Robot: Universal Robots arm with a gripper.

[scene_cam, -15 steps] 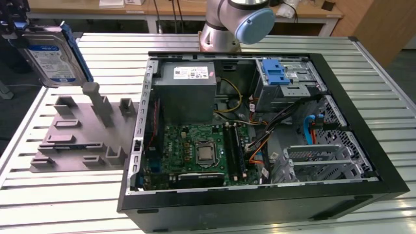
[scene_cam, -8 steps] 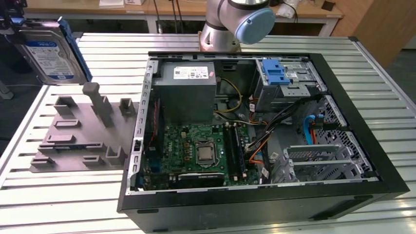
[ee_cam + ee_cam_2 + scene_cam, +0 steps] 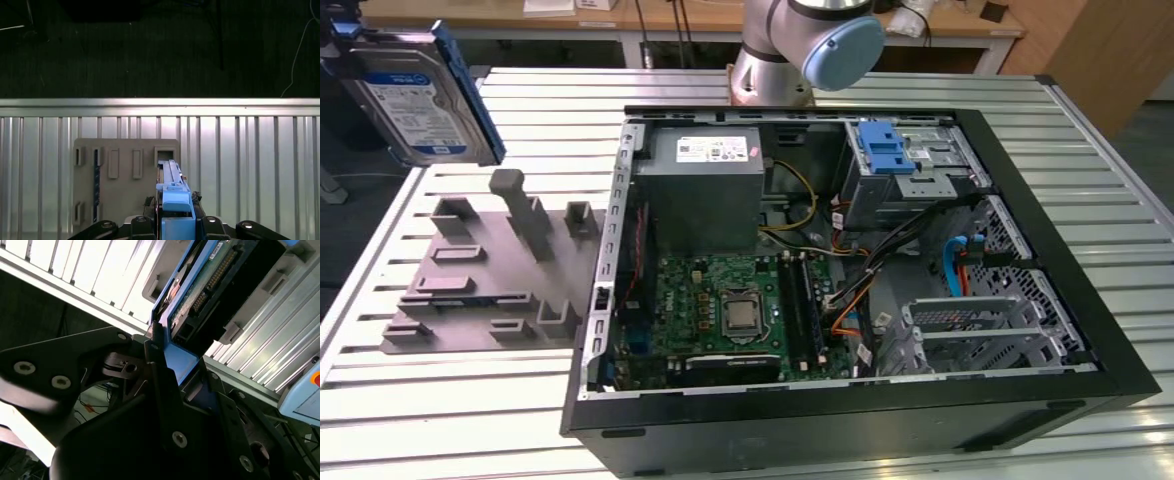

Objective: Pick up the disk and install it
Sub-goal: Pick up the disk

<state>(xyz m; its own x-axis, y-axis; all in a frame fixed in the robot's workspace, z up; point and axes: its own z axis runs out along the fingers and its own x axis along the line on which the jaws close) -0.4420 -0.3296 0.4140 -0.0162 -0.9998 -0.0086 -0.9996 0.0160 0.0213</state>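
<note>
Your claw [image 3: 177,221] is clenched on the blue frame of the disk [image 3: 416,95], which you see held on edge in the air above the grey holder [image 3: 494,270] on the slatted table [image 3: 440,420]. Farther off, the open computer case [image 3: 1074,250] stands beside this holder.

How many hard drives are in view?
1. The disk, held in the gripper, hangs above the grey fixture at the exterior view's left; others may hide inside the computer case.
</note>
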